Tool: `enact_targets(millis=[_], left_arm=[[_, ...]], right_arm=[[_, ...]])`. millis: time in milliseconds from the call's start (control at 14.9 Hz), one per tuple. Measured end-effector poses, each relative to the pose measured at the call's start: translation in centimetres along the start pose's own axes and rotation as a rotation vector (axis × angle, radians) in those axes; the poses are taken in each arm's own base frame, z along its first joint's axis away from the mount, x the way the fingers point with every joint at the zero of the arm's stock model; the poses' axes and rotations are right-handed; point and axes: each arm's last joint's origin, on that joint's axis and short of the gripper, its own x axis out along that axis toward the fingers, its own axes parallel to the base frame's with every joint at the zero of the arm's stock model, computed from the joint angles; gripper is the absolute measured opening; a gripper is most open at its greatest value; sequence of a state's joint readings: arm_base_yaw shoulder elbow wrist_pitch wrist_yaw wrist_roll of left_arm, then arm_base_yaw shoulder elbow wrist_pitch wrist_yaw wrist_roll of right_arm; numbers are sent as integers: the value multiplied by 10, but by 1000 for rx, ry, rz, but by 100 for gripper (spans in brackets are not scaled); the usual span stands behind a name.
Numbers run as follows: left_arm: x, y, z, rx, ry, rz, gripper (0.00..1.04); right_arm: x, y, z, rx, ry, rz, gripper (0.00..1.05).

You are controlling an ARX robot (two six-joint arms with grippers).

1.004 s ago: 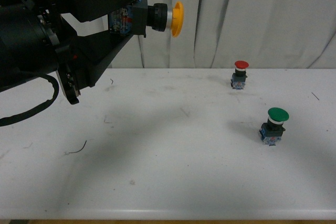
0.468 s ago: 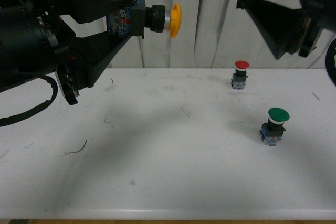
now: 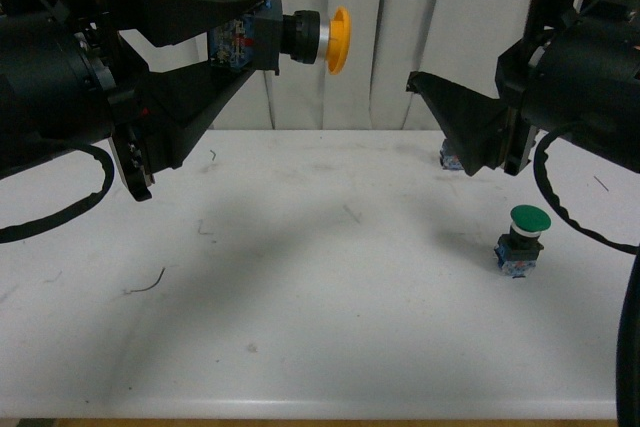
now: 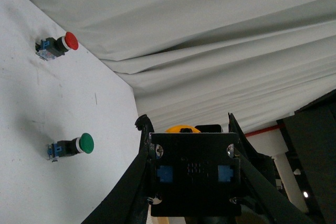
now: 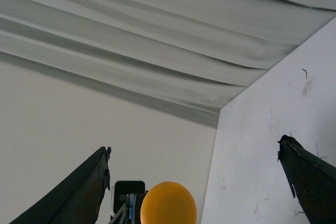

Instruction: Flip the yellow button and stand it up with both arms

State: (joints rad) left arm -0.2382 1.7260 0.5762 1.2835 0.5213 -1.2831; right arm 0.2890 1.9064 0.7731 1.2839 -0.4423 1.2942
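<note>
Swinging in from the right over the last half second, the right arm [image 3: 585, 77] had come level with the yellow button [image 3: 300, 35], its jaws spread wide and empty around the gap the round cap faced, so a handover looked near, though nothing touched yet. High above the scuffed white table [image 3: 300, 327], the left arm [image 3: 50, 87] had its jaws clamped on the button's dark, blocky base with blue parts, the smooth domed cap pointing sideways. Matte black wedge-shaped fingers [image 3: 460, 127] nearly hid the red button [image 4: 56, 46], while the glossy green button [image 3: 522, 235] stood upright.
</note>
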Motion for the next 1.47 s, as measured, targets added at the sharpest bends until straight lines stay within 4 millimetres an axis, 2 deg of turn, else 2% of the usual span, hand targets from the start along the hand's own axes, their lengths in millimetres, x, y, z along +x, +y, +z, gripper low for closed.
enact_targets(millis=[401, 736, 803, 870, 1204, 1472], left_arm=[[-1, 1, -2, 4, 3, 4, 36], [-1, 0, -6, 1, 8, 6, 36], [-2, 0, -7, 0, 9, 8, 36], [-3, 0, -7, -1, 10, 8, 36], [-3, 0, -8, -1, 9, 7, 36], [-3, -1, -8, 2, 5, 4, 36]], right_arm=[[18, 7, -35, 9, 169, 57, 98], [21, 8, -36, 8, 180, 66, 98], [22, 7, -36, 8, 181, 64, 94], [22, 7, -36, 11, 181, 63, 81], [23, 6, -35, 28, 170, 59, 37], [24, 8, -35, 27, 169, 64, 36]])
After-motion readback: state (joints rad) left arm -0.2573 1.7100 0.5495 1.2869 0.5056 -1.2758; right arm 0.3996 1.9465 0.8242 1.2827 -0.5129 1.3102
